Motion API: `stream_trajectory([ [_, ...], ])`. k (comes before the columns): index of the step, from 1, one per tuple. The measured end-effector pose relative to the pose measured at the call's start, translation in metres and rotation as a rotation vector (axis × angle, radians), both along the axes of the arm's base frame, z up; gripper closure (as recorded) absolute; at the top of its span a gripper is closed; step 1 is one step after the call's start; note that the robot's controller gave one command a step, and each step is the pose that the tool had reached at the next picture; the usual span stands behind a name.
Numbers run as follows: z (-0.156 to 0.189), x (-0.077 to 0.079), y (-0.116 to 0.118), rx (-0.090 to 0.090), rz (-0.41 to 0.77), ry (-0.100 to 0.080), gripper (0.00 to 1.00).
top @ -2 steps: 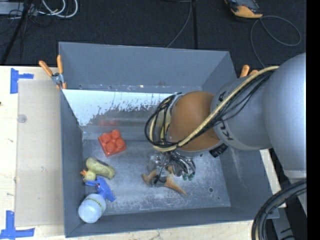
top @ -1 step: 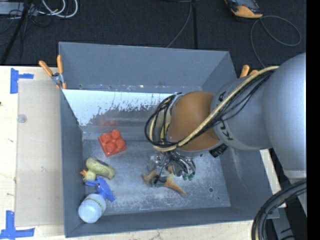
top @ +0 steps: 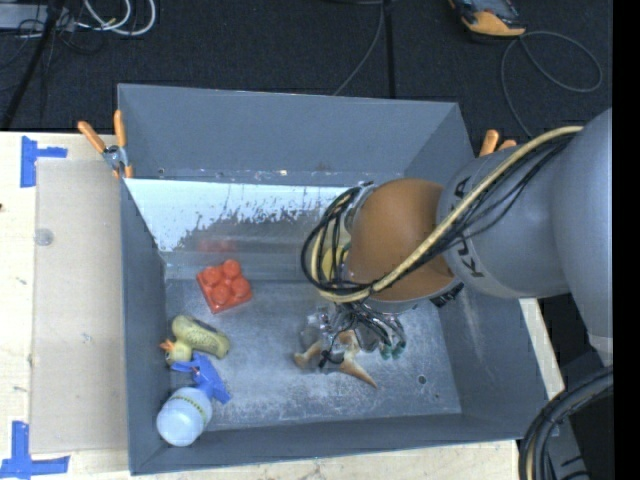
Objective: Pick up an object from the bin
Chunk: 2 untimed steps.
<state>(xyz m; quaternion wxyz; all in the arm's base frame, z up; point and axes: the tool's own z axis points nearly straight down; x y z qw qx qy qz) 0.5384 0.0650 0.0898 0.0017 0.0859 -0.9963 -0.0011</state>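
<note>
Gripper (top: 343, 346) low over bin (top: 280, 138) floor, right of and slightly below red knobbly block (top: 224, 285), apart from it. Opening: cannot tell; nothing seen held. Tan starfish-shaped toy is nearest candidate. Block: probably light, stiff plastic, bumpy top; grip across flat sides. Below-left of block: yellow-green toy (top: 201, 336), blue piece (top: 206, 379), white bottle (top: 182, 417).

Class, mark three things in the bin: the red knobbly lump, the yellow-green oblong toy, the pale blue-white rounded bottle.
Red knobbly lump (top: 224, 285), camera view, its bumpy top.
Yellow-green oblong toy (top: 203, 336), camera view, middle of its body.
Pale blue-white rounded bottle (top: 181, 420), camera view, its rounded end.
</note>
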Motion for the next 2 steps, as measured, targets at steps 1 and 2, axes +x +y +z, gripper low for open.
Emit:
stream_trajectory([
  [1,-0.007,0.05,0.025,0.001,0.079,-0.005,1.0],
  [2,0.126,-0.052,-0.019,0.001,0.106,0.001,1.0],
])
